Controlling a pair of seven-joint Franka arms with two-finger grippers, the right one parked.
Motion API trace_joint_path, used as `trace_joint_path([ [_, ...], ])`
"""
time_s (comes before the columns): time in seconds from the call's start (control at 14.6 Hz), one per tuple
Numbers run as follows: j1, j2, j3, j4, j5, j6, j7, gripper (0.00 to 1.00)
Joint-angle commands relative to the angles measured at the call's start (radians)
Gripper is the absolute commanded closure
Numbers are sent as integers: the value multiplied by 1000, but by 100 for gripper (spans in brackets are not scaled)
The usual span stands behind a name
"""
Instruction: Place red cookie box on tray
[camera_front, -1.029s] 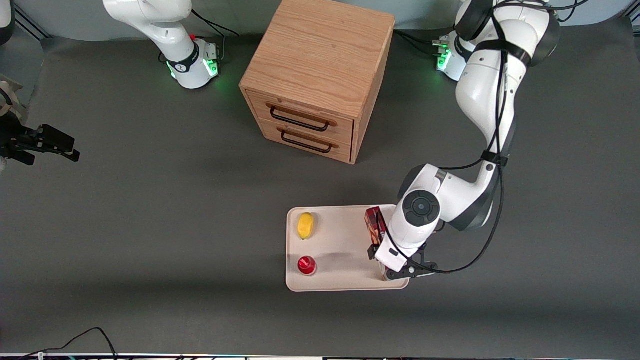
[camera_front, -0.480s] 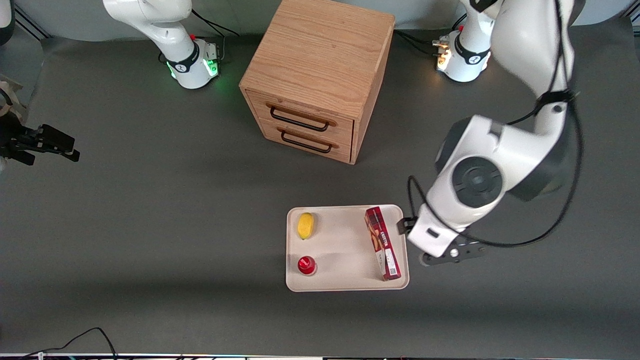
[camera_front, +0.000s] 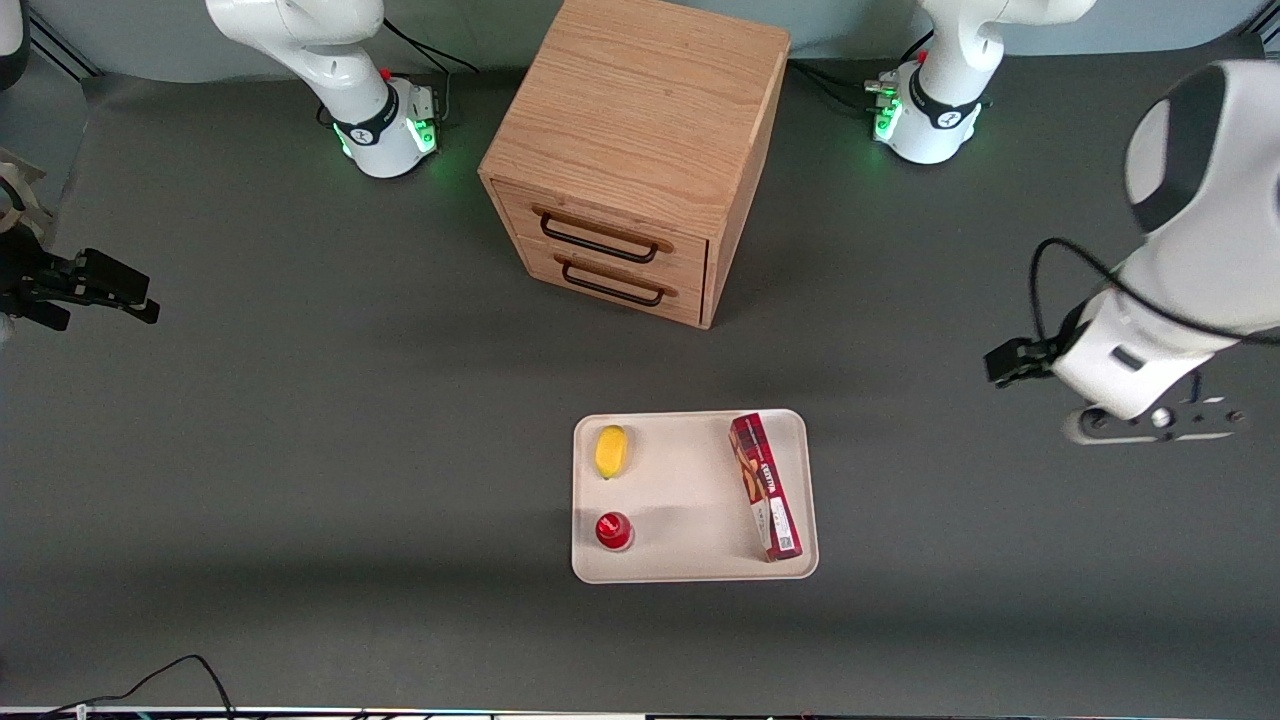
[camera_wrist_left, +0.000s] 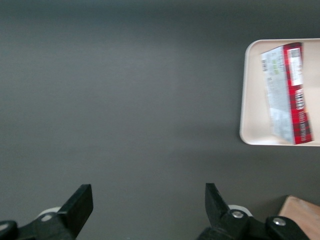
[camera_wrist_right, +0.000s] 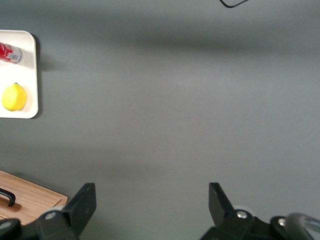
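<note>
Gripper (camera_wrist_left: 148, 205) spread wide, holding nothing, hanging over bare table toward my working arm's end.
I count one red cookie box (camera_front: 765, 487) standing on its long narrow side on one tray (camera_front: 690, 570) (plus one lemon (camera_front: 611, 451), one red-capped can (camera_front: 613, 530)).

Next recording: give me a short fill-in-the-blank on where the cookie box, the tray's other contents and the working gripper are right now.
1. The red cookie box stands on its long narrow side on the ____.
2. Also on the tray are a small round red-capped object and a yellow ____.
3. The gripper hangs over bare table toward the working arm's end, its jaws ____ and holding nothing.
4. The wooden cabinet has ____ drawers, both closed.

Missing words: tray; lemon; open; two
</note>
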Motion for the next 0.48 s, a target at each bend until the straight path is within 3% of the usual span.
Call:
trace_joint_path([
  [0.0,-11,-192,74,-312,-14,162,88,0],
  [0.21,-11,-213,149,-328,-26,160,200,0],
  [0.34,-11,-217,192,-314,-124,123,241,0],
  [0.41,-12,-215,193,-279,-131,94,235,0],
])
